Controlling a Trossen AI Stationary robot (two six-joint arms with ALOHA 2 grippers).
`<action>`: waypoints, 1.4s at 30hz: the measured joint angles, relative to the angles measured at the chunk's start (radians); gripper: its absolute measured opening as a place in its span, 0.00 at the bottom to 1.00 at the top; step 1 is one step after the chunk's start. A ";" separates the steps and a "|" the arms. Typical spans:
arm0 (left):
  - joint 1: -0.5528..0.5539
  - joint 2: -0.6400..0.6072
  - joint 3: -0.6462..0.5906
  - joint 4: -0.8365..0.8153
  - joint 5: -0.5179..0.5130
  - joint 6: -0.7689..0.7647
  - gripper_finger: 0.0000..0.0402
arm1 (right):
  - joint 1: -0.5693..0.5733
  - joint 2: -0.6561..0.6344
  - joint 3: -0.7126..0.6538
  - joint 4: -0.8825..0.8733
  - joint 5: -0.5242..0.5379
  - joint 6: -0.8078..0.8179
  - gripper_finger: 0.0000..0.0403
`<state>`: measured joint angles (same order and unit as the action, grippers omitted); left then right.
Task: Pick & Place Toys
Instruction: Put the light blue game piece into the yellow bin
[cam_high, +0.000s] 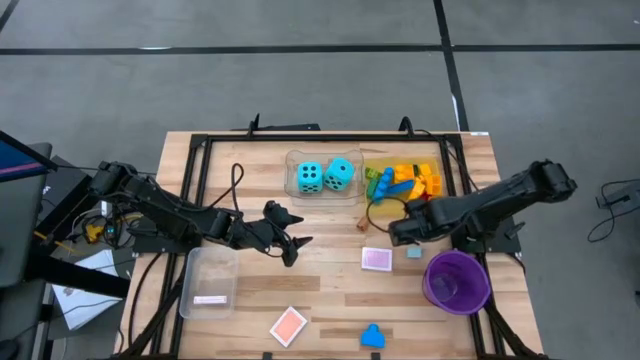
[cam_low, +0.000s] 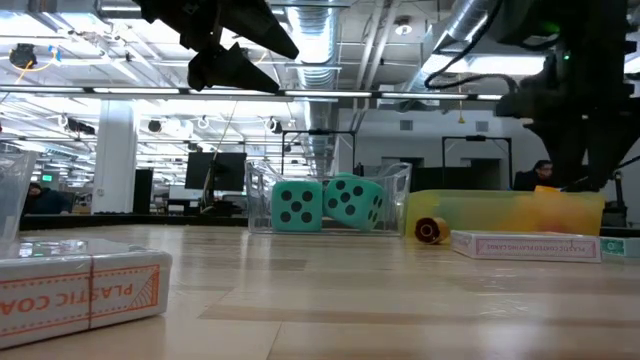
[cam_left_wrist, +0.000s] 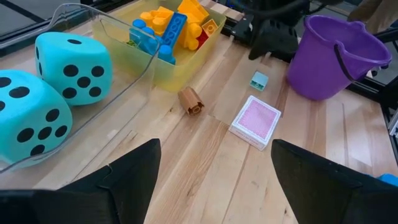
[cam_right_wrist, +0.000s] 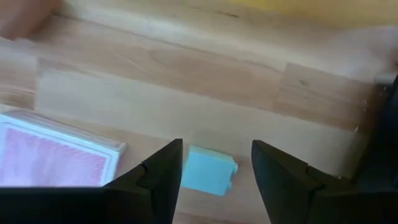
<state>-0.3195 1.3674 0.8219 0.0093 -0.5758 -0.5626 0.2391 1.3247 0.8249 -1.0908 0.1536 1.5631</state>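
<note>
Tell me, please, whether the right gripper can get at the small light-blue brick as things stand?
Probably yes: the right gripper hangs open just above the light-blue brick, nothing between; the pink card box lies beside it.

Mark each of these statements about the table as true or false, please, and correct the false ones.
1. Both turquoise dice sit in the clear tray. True.
2. The purple bucket lies tipped on its side. False: it stands upright.
3. The right gripper is open above a small light-blue brick. True.
4. The left gripper holds a die. False: it is open and empty.
5. The pink card pack is inside the yellow tray. False: it lies on the table.
</note>
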 joint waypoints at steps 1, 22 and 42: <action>0.000 0.000 0.000 0.000 0.000 0.000 0.75 | 0.005 0.013 0.000 0.000 -0.003 0.006 0.46; -0.003 0.000 0.000 0.017 0.000 0.000 0.75 | 0.036 0.123 -0.076 0.162 -0.138 -0.012 0.66; -0.003 0.000 0.000 0.015 0.000 0.007 0.75 | 0.035 0.082 -0.223 0.377 -0.191 0.064 0.66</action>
<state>-0.3222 1.3674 0.8219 0.0242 -0.5755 -0.5560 0.2745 1.4063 0.6018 -0.7135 -0.0370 1.6267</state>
